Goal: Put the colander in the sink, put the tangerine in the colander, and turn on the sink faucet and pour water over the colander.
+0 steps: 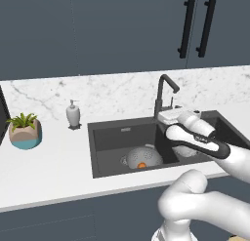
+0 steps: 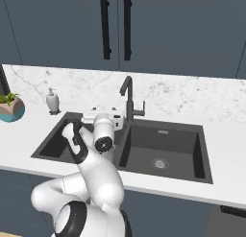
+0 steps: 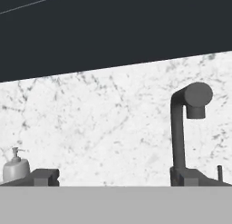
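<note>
The colander (image 1: pixel 142 157) sits on the floor of the left basin of the sink (image 1: pixel 110 140), toward that basin's right side, upright. The tangerine (image 1: pixel 141 165) lies inside it, against the near wall of the bowl. No water is visible at the spout.

The sink faucet (image 1: pixel 163 94) stands at the back rim between the two basins — its gooseneck spout angles forward, and its side lever (image 2: pixel 140 112) projects to the right at the base of the stem, as the right base view shows.

The gripper (image 3: pixel 115 178) is raised above the sink, just in front of the faucet's stem and pointing at the marble backsplash (image 3: pixel 104 123). In the hand view its two dark fingertips (image 3: pixel 43 177) stand far apart at the bottom edge, with nothing between them — the jaws are spread wide and hold nothing. The faucet stem rises just beyond the right fingertip; whether there is contact cannot be told.

On the counter (image 1: pixel 49 162) to the left of the sink stand a white soap dispenser (image 1: pixel 73 113) and, further left, a potted plant (image 1: pixel 24 130). The right basin's drain (image 2: pixel 160 163) is uncovered.
</note>
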You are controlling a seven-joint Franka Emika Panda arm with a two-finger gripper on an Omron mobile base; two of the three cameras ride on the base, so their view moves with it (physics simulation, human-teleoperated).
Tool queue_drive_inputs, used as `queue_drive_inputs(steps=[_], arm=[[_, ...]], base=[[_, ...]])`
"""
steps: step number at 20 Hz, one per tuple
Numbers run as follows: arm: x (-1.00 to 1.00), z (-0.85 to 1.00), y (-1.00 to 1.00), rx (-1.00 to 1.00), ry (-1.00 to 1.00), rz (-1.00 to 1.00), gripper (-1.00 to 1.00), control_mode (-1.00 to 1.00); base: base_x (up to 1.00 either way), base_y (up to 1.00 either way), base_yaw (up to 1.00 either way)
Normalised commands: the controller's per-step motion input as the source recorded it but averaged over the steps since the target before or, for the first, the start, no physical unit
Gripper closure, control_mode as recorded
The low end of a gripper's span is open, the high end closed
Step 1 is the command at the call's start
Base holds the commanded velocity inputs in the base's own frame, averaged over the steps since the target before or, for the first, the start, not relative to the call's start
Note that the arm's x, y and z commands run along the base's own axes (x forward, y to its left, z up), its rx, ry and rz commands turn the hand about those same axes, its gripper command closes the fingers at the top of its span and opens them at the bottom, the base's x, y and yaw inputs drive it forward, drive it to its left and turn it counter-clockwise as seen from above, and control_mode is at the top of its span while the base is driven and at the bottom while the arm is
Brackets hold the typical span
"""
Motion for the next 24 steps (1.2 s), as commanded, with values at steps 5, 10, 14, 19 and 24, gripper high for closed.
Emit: queue_drive_inputs(steps=[5,10,14,19,24], arm=[[0.08,0.12,-0.07,0.00,0.00,0.00,-1.00,-1.00],[0.02,0.26,-0.12,0.00,0.05,-0.08,-1.00,-1.00],[0.01,0.37,-0.16,0.00,0.11,-0.08,-1.00,-1.00],[0.03,0.42,-0.25,0.00,0.04,-0.01,-1.00,-1.00],[0.00,0.43,-0.24,0.01,0.04,0.00,-1.00,-1.00]], base=[[0.00,0.00,0.00],[0.00,0.00,0.00],[0.00,0.00,0.00],[0.00,0.00,0.00],[0.00,0.00,0.00]])
